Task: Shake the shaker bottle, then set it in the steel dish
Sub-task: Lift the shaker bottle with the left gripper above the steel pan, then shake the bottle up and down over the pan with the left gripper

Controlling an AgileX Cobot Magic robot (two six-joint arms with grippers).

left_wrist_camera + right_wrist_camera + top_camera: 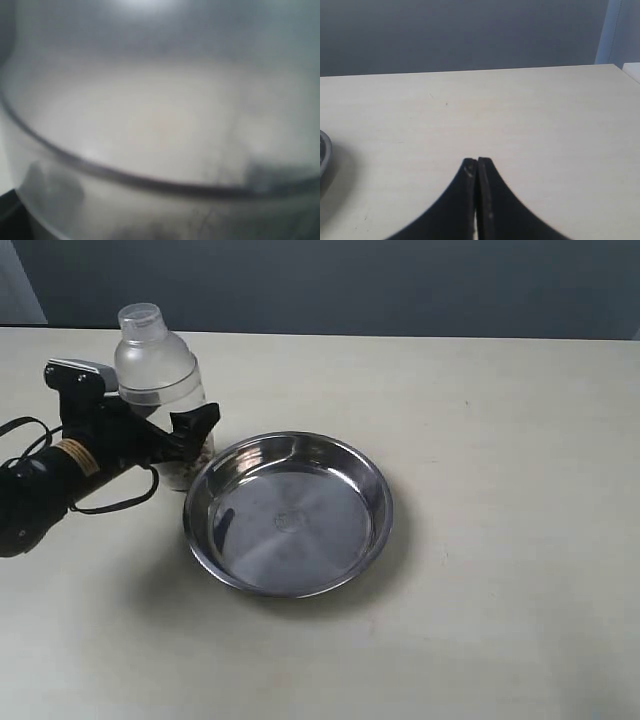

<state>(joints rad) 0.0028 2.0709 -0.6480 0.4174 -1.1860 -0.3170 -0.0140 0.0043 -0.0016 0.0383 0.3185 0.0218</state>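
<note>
Nearest: right tool [477,167], black jaws pressed together, empty, over pale beige table [500,540]. Frame centre: round shallow shiny steel dish [290,590], nothing in it. Just left of dish rim: clear plastic shaker bottle [150,365], frosted dome, brown pellets at base, upright, apparently on table. left tool [175,435] straddles its lower body; pinching or not, cannot tell. Bottle probably light, stiff, slick; loose pellets shift weight. Best hold: straight wall below dome. Table flat, matte. Dark grey wall [350,285] behind.
</note>
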